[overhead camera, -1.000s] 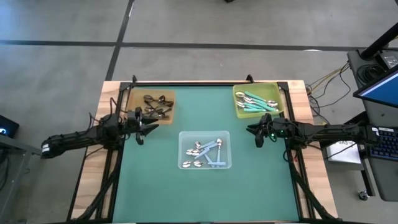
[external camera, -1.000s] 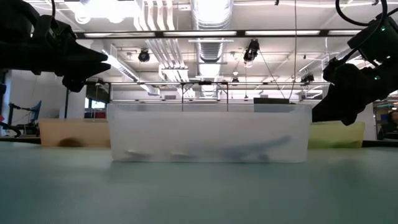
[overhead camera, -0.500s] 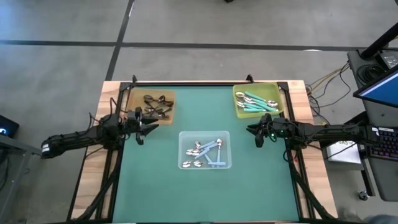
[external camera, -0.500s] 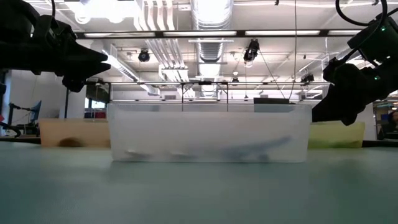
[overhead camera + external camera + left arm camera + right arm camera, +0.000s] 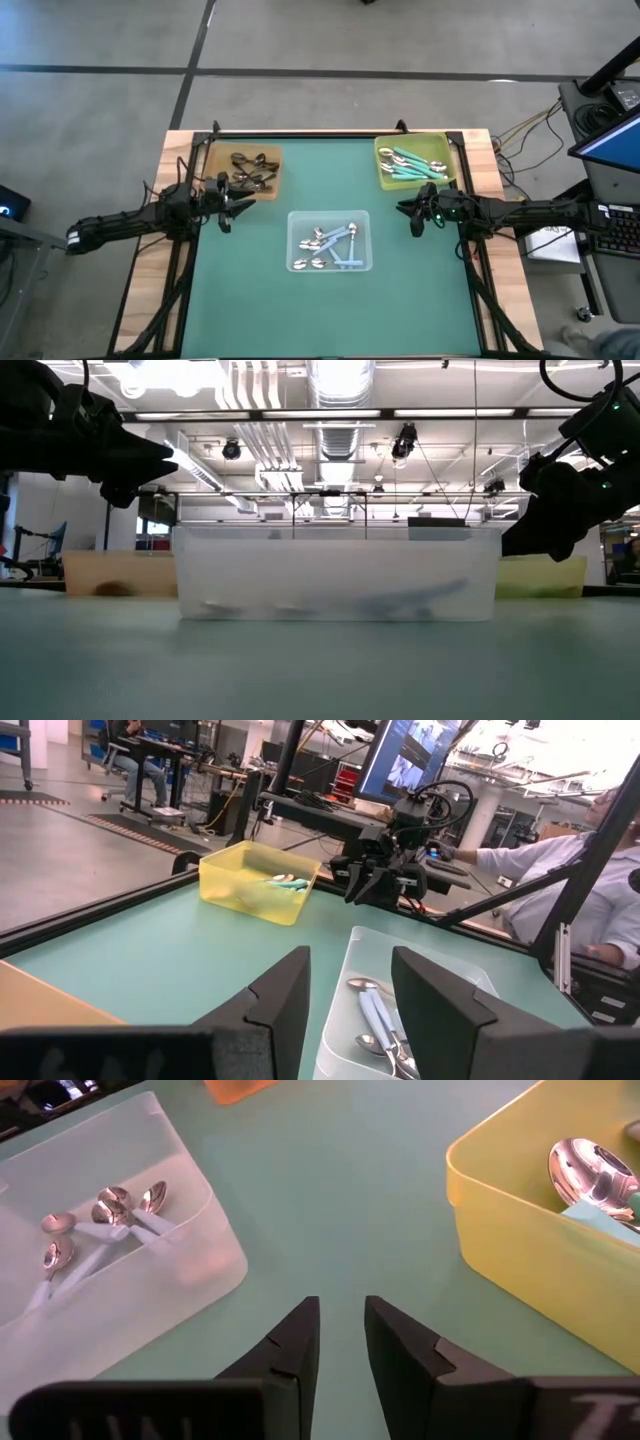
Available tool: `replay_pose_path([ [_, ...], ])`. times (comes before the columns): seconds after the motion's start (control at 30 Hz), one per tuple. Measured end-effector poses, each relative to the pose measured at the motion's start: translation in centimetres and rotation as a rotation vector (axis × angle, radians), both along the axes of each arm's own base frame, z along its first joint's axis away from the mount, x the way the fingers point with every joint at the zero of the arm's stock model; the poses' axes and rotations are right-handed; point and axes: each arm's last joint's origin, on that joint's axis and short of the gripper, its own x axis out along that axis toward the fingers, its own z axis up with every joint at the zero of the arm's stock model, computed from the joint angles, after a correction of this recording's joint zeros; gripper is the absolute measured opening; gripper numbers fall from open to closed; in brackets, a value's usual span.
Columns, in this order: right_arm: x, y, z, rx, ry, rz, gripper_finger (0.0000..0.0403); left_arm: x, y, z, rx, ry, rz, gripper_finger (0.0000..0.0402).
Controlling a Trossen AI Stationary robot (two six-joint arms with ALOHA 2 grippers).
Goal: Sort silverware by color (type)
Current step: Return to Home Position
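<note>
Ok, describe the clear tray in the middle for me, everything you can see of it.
The clear tray is a rectangular, frosted, see-through plastic bin with rounded corners and low upright walls. It sits flat on the green table mat, centred. Inside lie several silver-bowled spoons with pale-blue handles, loosely crossed. The left gripper and right gripper hang to its sides, not touching.

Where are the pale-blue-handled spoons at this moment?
In the high view, the pale-blue-handled spoons lie in the clear tray at table centre, between the left gripper and the right gripper.
</note>
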Motion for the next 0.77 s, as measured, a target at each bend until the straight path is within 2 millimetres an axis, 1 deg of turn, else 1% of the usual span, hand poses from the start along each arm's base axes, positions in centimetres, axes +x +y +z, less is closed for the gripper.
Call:
replay_pose_path([
  [0.37,0.00,0.00,0.00,0.000,0.000,0.000,0.0084,0.00,0.00,0.00,0.000,0.000,0.000,0.0128],
  [0.77,0.00,0.00,0.00,0.000,0.000,0.000,0.0073,0.00,0.00,0.00,0.000,0.000,0.000,0.0128],
])
